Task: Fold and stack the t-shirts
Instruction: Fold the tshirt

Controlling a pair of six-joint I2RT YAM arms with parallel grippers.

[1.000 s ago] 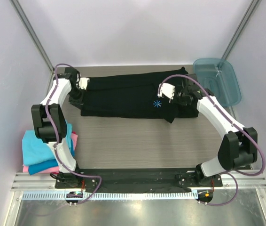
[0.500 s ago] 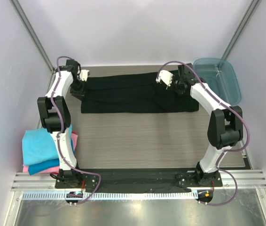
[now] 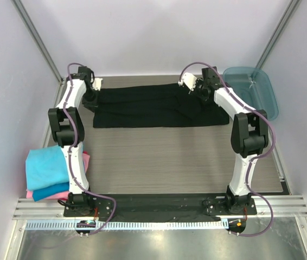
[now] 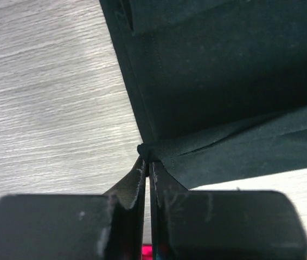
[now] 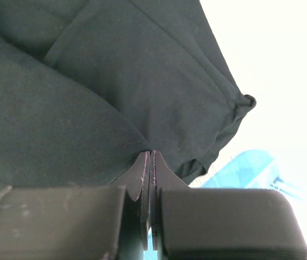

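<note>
Folded black t-shirt (image 3: 153, 108) lies across upper centre. The left gripper (image 4: 147, 162) pinches its left end, the right gripper (image 5: 151, 155) its right end.

Your left gripper (image 3: 92, 93) sits at the far left corner of the table (image 3: 164, 157). The side wall (image 3: 12, 108) is close on its outer side and the back wall (image 3: 153, 38) is just beyond it, so room there is tight. Between it and your right gripper (image 3: 196, 92), the black t-shirt (image 3: 153, 105) covers the surface. Near the right gripper's outer side stands a teal tray (image 3: 251, 92), blocking a sweep that way. Back toward the arm bases, past the shirt's near edge, bare tabletop lies open. Well behind the left gripper, a stack of folded shirts (image 3: 50, 170) occupies the table's left edge.
</note>
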